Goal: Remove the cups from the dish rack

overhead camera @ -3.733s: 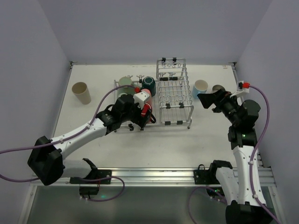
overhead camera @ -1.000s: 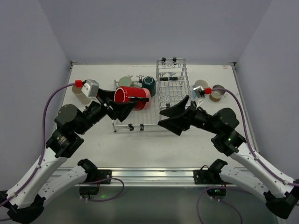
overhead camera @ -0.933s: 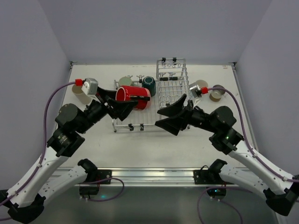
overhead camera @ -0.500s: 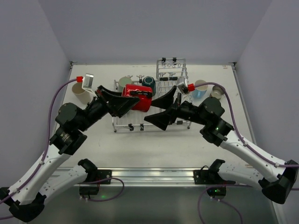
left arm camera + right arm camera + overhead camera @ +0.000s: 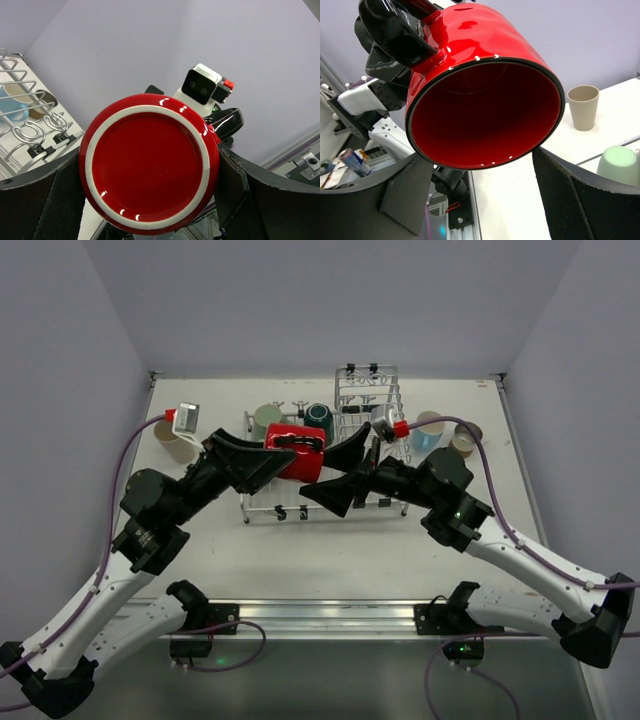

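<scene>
My left gripper (image 5: 268, 455) is shut on a red mug (image 5: 298, 450) and holds it on its side in the air above the dish rack (image 5: 372, 405). In the left wrist view the mug's base (image 5: 150, 162) fills the space between my fingers (image 5: 47, 200). My right gripper (image 5: 338, 472) is open, its jaws spread to either side of the mug's open mouth (image 5: 485, 115). A sage green cup (image 5: 266, 420) and a dark teal cup (image 5: 318, 417) sit at the rack's low section. A light blue cup (image 5: 428, 430) and a tan cup (image 5: 464, 437) stand right of the rack.
A beige cup (image 5: 172, 443) stands on the table at the far left; it also shows in the right wrist view (image 5: 583, 106), with the sage green cup (image 5: 620, 162) nearer. White walls close the table's left, back and right sides.
My left gripper has lifted the red mug off the rack and turned its mouth to the right. My right arm has swung left from the rack's right side to the mug.
</scene>
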